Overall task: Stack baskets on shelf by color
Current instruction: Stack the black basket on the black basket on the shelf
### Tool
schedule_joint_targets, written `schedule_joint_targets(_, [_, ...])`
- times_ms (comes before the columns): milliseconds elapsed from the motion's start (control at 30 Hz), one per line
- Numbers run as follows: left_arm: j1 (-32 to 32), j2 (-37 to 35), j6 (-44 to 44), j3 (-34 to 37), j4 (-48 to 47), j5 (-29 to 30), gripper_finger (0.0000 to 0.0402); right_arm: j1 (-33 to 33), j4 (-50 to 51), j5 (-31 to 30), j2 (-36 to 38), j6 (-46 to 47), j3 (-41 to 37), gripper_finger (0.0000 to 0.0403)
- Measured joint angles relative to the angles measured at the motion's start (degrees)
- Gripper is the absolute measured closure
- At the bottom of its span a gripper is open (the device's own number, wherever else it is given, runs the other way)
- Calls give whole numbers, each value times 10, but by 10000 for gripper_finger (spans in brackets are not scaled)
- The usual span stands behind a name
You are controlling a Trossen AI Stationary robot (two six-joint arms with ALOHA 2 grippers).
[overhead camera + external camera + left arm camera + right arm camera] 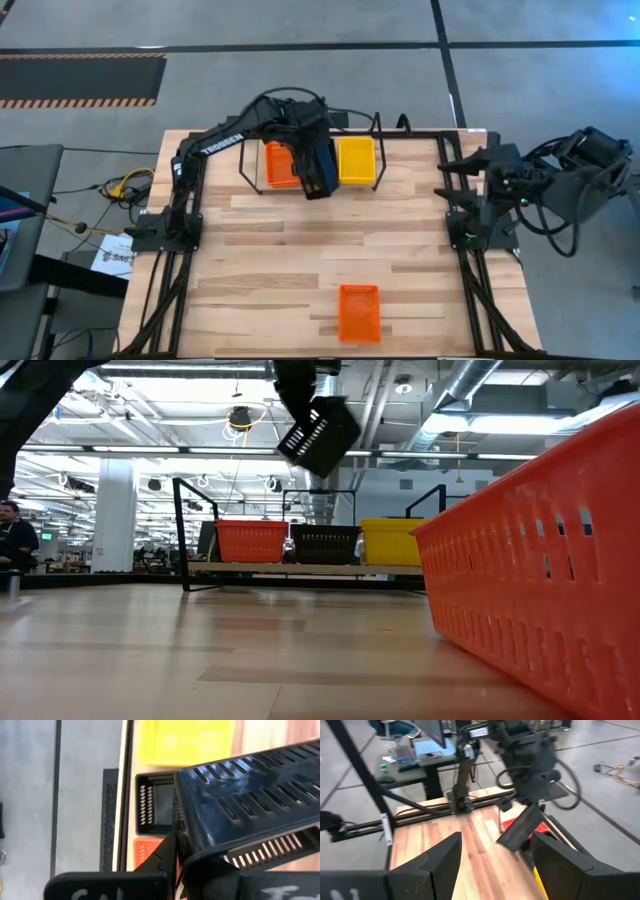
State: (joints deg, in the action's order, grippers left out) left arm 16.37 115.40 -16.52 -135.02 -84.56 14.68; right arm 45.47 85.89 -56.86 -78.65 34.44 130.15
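bare tabletop (300,250) lies open between the shelf (310,165) and one red-orange basket (359,312) near the front edge.

At the far edge of the table (260,260): the shelf (243,172), carrying three baskets side by side, namely left basket (279,165), middle basket (325,545) and right basket (356,160). Above the middle basket, tilted and clear of it: raised basket (318,172), hanging from the left gripper (297,395). Near the front edge, slightly right of centre and well apart from the shelf: lone basket (359,312), flat on the table. At the table's right edge, roughly level with the shelf: right gripper (450,165).
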Motion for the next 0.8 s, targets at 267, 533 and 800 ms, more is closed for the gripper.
schedule_joint_targets(267, [35,-33,-9,1,-12,8,401,25,-17,0,8,0,0,143])
schedule_joint_targets(533, [69,-124,-90,0,59,20,401,-5,-39,-50,11,0,0,143])
schedule_joint_targets(800, [127,-135,-178,0,101,-15,401,-61,-52,-64,3,0,-1,143])
